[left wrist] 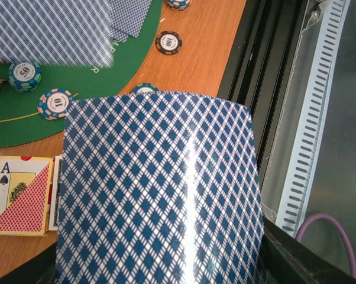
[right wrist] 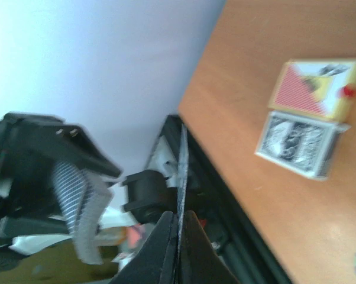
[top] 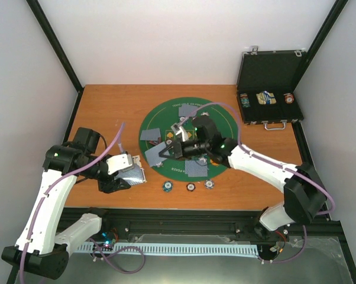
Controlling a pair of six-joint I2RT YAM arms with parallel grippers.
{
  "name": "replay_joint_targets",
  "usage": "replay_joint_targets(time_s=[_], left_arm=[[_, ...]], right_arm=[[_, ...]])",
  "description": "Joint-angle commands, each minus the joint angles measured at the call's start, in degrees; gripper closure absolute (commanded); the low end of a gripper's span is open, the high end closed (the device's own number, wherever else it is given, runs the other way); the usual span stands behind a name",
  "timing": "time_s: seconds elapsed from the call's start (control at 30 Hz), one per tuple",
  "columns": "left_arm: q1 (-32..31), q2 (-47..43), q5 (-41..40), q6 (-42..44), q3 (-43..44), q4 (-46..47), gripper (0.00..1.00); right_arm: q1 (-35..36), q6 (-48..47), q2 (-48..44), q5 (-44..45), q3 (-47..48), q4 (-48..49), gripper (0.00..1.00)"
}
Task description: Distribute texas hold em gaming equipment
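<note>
The left gripper (top: 123, 171) is closed on a deck (left wrist: 160, 195), holding it off the table (top: 107, 100) near the front-left edge, just outside the green mat (top: 219, 118). The deck's back faces the left wrist camera. It is a glossy blue-and-white diamond lattice, slightly bowed, with a bright streak of glare down the middle. It covers the lower middle of that view, so the fingers holding it are hidden. The right gripper (right wrist: 178, 222) is clamped on a single card (right wrist: 181, 165), seen only edge-on as a thin line rising from between the fingertips; its face cannot be made out. From above, this gripper hangs over the front-left part of the mat, pointing toward the deck, with the two apart. Several loose cards (top: 195, 170) lie face down on the mat. Three chips (top: 191, 186) sit in a row on the wood just in front of it. The left wrist view shows striped chips marked 50 and 10 on the green and a black one marked 100 on the wood; another is mostly hidden behind the deck's top edge. Two boxes (right wrist: 299, 142), one red and one black-and-white, lie side by side on the table, blurred. An open case (top: 269, 71) stands at the back right; its contents are too small to read.
</note>
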Motion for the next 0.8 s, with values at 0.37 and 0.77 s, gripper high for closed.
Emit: replay_joint_targets(time_s=[0.37,0.77], left_arm=[[0.0,-1.4,1.2,-0.8,1.1,0.2,0.88],[0.0,-2.5,-0.1,-0.2,0.5,-0.8,0.87]], right_arm=[[-6.1,-47.9,20.7,57.2,33.9,-43.4,0.97],[0.1,-79.6,35.2,83.8,28.3,-17.2,0.97]])
